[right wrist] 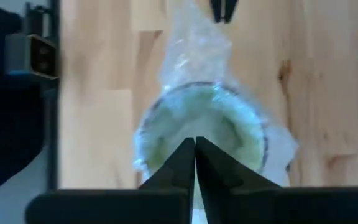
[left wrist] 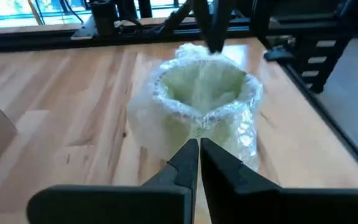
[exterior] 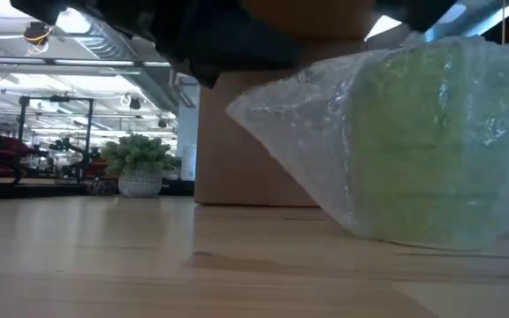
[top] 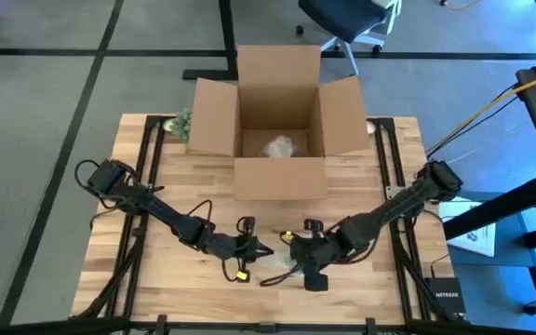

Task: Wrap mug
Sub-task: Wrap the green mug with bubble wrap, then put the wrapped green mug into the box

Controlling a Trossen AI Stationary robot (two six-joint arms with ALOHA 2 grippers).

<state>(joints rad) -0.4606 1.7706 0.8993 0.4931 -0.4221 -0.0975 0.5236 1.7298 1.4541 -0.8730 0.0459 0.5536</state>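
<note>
A pale green mug [exterior: 431,141] sits inside clear bubble wrap [left wrist: 185,112] on the wooden table, near its front edge and between my two arms. In the high view the bundle [top: 280,253] is mostly hidden by the grippers. My left gripper [left wrist: 199,144] is shut at the wrap's near rim. My right gripper [right wrist: 194,142] is shut at the opposite rim, over the mug's mouth. In the low view the bundle's lower side is down at the tabletop. My left gripper is shut beside the bundle, holding no wrap, coming from the table's left and slanting down. In the low view the wrap runs out to a point [exterior: 241,106] toward the fingers. My right gripper is shut above the mug's mouth, holding no wrap, coming from the table's right. From the left wrist view its fingers [left wrist: 213,34] come down over the wrap's far rim.
An open cardboard box [top: 280,126] with something in bubble wrap inside stands at the table's far middle. A small potted plant [exterior: 138,163] sits at the far left beside it. My left gripper has a yellow mark.
</note>
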